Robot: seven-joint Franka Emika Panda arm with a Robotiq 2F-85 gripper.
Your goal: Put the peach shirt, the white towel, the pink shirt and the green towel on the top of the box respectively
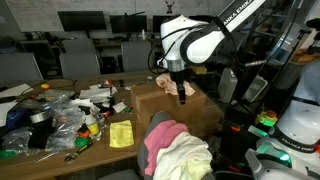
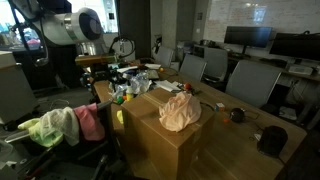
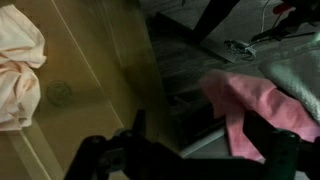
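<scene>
**Clerk:** Item one, the hand?

**Me:** My hand (image 1: 181, 96) hangs over the box (image 1: 150, 108), upper centre of an exterior view. In the wrist view my dark fingers (image 3: 110, 152) stand spread wide along the lower edge, with nothing between them.

**Clerk:** Item two, the box?

**Me:** Brown cardboard, large, at the centre of an exterior view (image 2: 150, 145). It stands on the bench (image 1: 100, 150).

**Clerk:** Item three, the peach shirt?

**Me:** One, crumpled, lying on top of the box (image 2: 180, 110). In the wrist view it sits at the upper left (image 3: 20, 60), with bare cardboard beside it.

**Clerk:** Item four, the pink shirt?

**Me:** One, off the box, in a heap. It shows at the left of an exterior view (image 2: 88, 120) and at the lower centre of the opposite one (image 1: 160, 135). In the wrist view it is on the right (image 3: 250, 105), below the level of the box top.

**Clerk:** Item five, the green towel?

**Me:** One, pale yellow-green, in the same heap (image 2: 52, 125). The white towel lies between it and the pink shirt.

**Clerk:** Item six, the white towel?

**Me:** One, in the same heap. It lies against the pink shirt at the lower middle.

**Clerk:** Sundries?

**Me:** One yellow cloth (image 1: 121, 134), flat on the bench. Mixed clutter (image 1: 50, 115) lies to its left.
</scene>
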